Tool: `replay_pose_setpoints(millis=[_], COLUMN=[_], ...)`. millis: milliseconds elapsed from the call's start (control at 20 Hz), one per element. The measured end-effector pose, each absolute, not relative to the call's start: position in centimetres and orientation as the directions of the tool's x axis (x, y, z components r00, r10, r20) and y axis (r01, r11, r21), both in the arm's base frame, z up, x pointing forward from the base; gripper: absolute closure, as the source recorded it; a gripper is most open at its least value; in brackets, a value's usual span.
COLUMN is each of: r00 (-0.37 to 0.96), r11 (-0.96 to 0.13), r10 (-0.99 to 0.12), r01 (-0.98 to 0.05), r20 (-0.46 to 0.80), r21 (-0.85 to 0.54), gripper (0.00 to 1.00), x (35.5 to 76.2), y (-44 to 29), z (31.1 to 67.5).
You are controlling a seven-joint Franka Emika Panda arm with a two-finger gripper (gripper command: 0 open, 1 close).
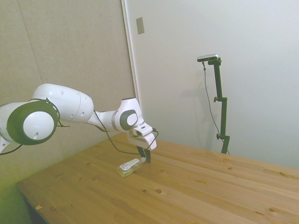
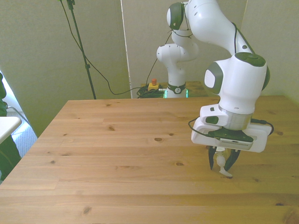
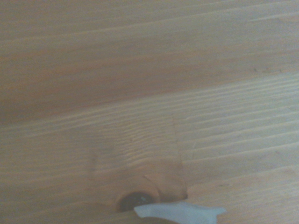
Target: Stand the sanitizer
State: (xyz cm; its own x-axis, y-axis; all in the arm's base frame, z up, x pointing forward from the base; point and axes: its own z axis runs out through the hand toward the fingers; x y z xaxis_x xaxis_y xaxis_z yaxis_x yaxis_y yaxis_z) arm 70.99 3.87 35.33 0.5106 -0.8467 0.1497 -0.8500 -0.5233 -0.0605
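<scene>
The sanitizer lies on its side on the wooden table, a small clear bottle with a white label and a white top. Its white top end points toward my gripper, whose fingers are closed around that end. The front view hides the bottle body behind the gripper. Only the sanitizer's white top shows there, between and just below the dark fingers. In the wrist view a pale blurred edge of the sanitizer lies beside a dark wood knot.
The table's edge toward the front view's right runs close to the gripper. Bare wood stretches toward the front view's left. A white object pokes in at the far left of that view.
</scene>
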Motion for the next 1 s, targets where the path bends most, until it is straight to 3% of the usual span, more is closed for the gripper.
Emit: replay_pose_setpoints(millis=[600,1000], r00=[0.507,0.321], r11=[-0.519,-0.428], r10=[-0.850,-0.866], r01=[-0.852,-0.872], r20=[0.142,0.382], r21=[-0.068,-0.236], gripper=[1.00,1.00], x=[69.4,65.9], y=[2.8,-0.1], z=[36.4,43.9])
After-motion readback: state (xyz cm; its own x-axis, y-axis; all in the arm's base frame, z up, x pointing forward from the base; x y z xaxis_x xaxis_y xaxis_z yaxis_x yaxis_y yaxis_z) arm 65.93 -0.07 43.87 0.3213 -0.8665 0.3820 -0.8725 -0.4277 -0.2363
